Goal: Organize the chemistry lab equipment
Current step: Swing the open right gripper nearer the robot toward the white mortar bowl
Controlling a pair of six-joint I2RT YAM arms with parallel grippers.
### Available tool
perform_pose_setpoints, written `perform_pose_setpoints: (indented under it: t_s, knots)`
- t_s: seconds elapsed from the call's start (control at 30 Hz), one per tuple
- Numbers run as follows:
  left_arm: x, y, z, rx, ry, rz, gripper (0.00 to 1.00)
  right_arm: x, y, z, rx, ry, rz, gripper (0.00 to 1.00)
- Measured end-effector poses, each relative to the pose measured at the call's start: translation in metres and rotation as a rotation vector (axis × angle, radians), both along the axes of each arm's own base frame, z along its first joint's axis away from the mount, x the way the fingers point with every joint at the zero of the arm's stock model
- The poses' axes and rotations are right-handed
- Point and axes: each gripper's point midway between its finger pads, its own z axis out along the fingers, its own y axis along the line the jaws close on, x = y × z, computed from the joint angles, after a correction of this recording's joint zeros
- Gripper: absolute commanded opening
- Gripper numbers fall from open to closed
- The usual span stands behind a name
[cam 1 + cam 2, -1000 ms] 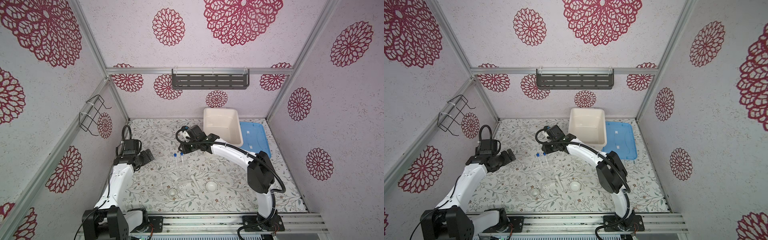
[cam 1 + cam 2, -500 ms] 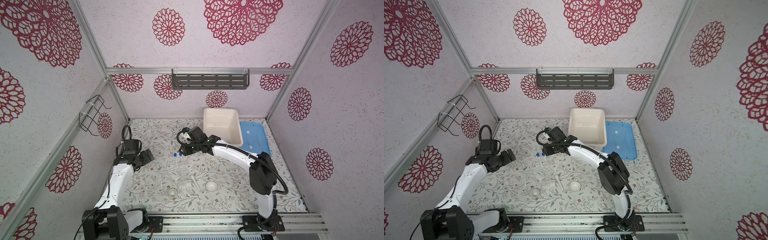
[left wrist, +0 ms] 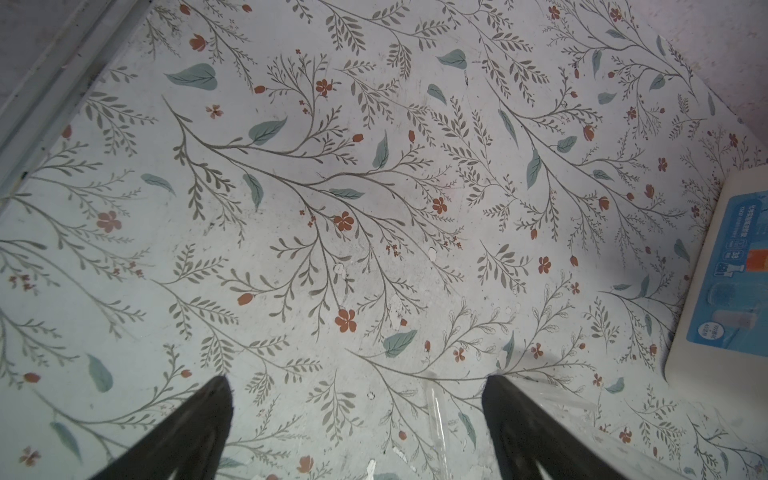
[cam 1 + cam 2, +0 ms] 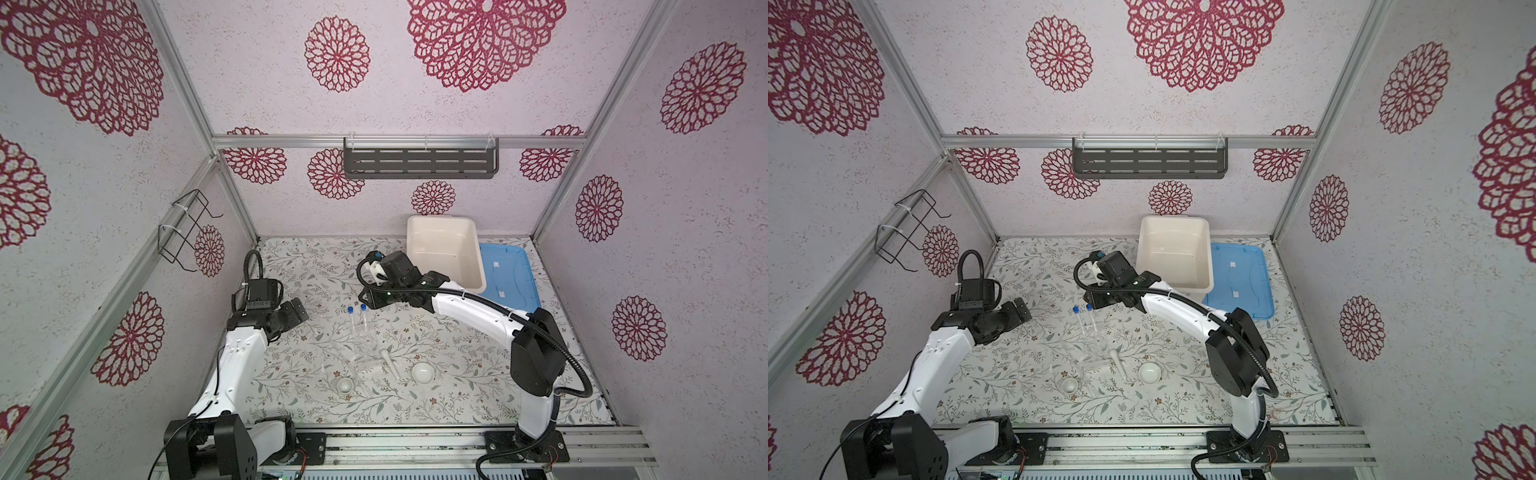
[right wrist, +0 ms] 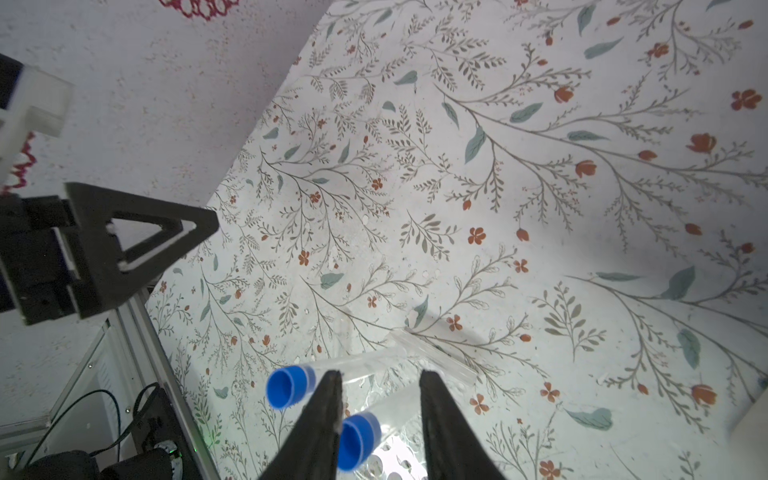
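Two slim clear tubes with blue caps point(image 4: 351, 319) point(image 4: 364, 316) stand upright in the clear plastic stand point(image 4: 361, 351) at the table's middle in both top views. My right gripper point(image 4: 368, 300) hovers just behind their caps. In the right wrist view its jaws point(image 5: 380, 395) are partly apart and straddle one tube point(image 5: 358, 434). That cap lies against one finger, with a gap to the other finger. The second tube point(image 5: 286, 386) is outside the jaws. The pestle point(image 4: 390, 365) lies on the table beside the white bowl point(image 4: 422, 372), and the smaller dish point(image 4: 345, 385) sits front left. My left gripper point(image 4: 297, 311) is open and empty.
A large white tub point(image 4: 415, 249) stands at the back, with its blue lid point(image 4: 509, 278) flat beside it. A dark shelf point(image 4: 419, 163) hangs on the back wall and a wire basket point(image 4: 187, 232) on the left wall. In the left wrist view, bare floral table lies under the open gripper point(image 3: 357, 399).
The right arm's elbow has swung a little to the right, while its gripper has stayed at the tube caps. The left arm has not moved.
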Motion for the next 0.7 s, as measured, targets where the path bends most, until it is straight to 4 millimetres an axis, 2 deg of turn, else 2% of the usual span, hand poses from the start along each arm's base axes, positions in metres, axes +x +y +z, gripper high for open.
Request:
perform_pose_setpoints:
  t_s: [0.13, 0.23, 0.4, 0.47, 0.57, 0.7]
  knots:
    - [0.0, 0.0, 0.0, 0.0, 0.0, 0.0, 0.98, 0.0, -0.001, -0.003, 0.006, 0.002, -0.007, 0.32]
    - [0.0, 0.0, 0.0, 0.0, 0.0, 0.0, 0.97, -0.002, -0.003, -0.002, 0.008, 0.002, -0.011, 0.39]
    - [0.0, 0.0, 0.0, 0.0, 0.0, 0.0, 0.97, -0.006, -0.007, 0.003, 0.026, -0.006, -0.008, 0.45]
    - [0.0, 0.0, 0.0, 0.0, 0.0, 0.0, 0.97, -0.008, -0.009, 0.013, 0.038, -0.024, -0.005, 0.46]
    - [0.0, 0.0, 0.0, 0.0, 0.0, 0.0, 0.97, -0.011, -0.014, 0.039, 0.067, -0.077, -0.002, 0.47]
    - [0.0, 0.0, 0.0, 0.0, 0.0, 0.001, 0.97, -0.021, -0.037, 0.077, 0.093, -0.179, -0.009, 0.47]
